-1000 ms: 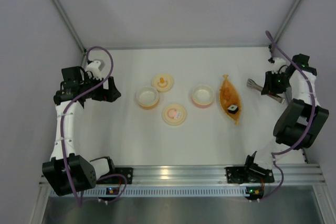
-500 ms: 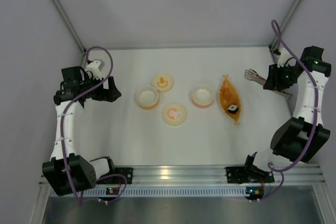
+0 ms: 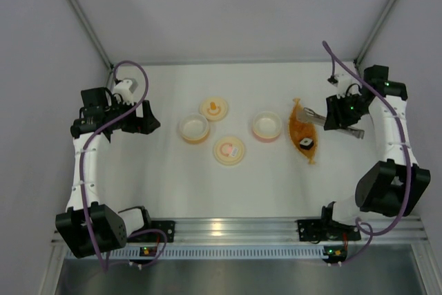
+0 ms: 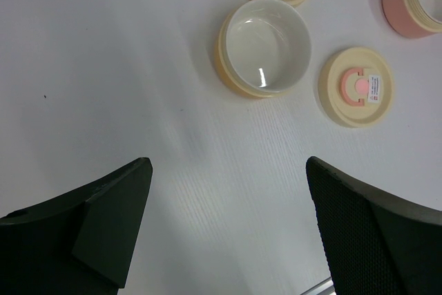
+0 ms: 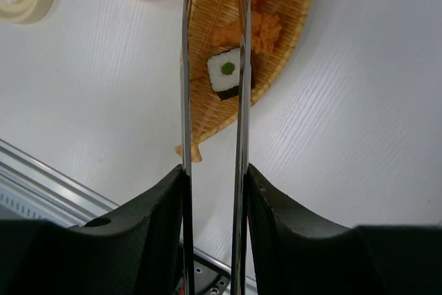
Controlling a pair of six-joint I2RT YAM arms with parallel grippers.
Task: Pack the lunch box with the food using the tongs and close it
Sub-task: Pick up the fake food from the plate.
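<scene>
Table (image 3: 262, 184), right edge: right gripper (image 5: 214, 177) holds tongs (image 5: 185, 101) over food (image 5: 264, 29).

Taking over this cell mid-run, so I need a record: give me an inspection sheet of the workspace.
Surface: white table, faintly grained.
Job's things: pink-rimmed container open, looks empty; pink-marked lid lying apart from it; boat-shaped orange tray holding orange-brown chunks and a sushi piece; tongs reaching over the tray.
Clutter: yellow-rimmed container, empty, and orange-marked lid beside it.
Grippers: left gripper open, holding nothing; right gripper shut on the tongs.
Cables: left purple cable and right purple cable loop beside their arms, over none of the job's things.
Surroundings: grey walls; metal rail at the near edge.
</scene>
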